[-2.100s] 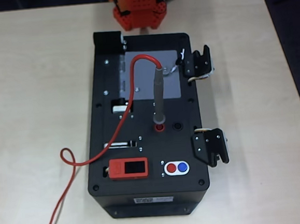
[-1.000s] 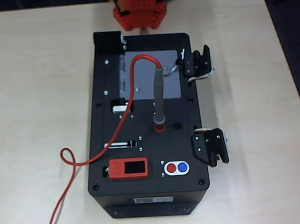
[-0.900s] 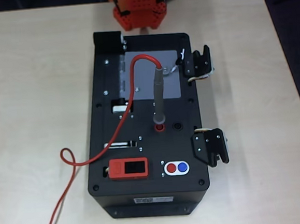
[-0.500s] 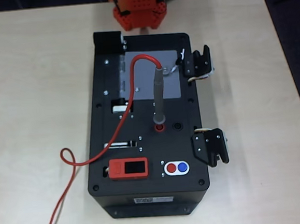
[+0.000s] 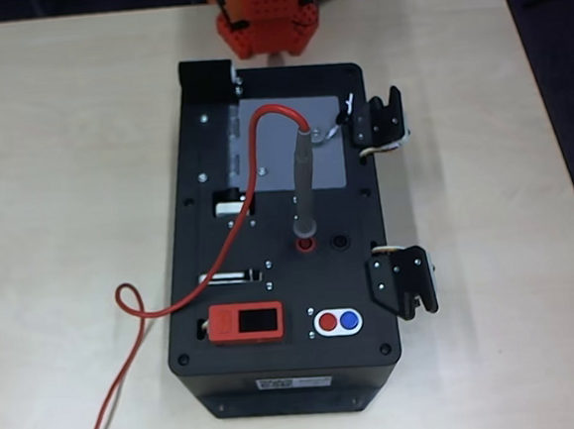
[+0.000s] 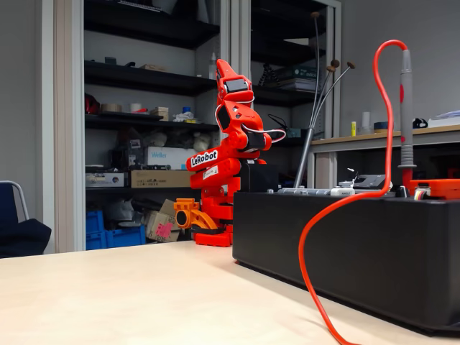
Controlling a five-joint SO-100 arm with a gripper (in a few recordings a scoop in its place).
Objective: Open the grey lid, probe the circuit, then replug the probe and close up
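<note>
From overhead, your black box [image 5: 279, 240] sits mid-table [image 5: 57, 193]. The grey lid [image 5: 326, 142] lies flat and closed towards 12 o'clock on its top panel. The probe [image 5: 303, 183] stands over the lid's lower edge, its long axis running 12 to 6, tip in the red socket [image 5: 304, 243]. Its red cable [image 5: 231, 234] arcs off the top end and trails to 7 o'clock. The red display module [image 5: 246, 323] sits at 6.

In the fixed view, the probe [image 6: 405, 115] stands upright at 3 o'clock. Your arm [image 6: 219, 158] is folded behind the box [image 6: 345, 251]; the gripper [image 6: 224, 72] is shut and empty.
</note>
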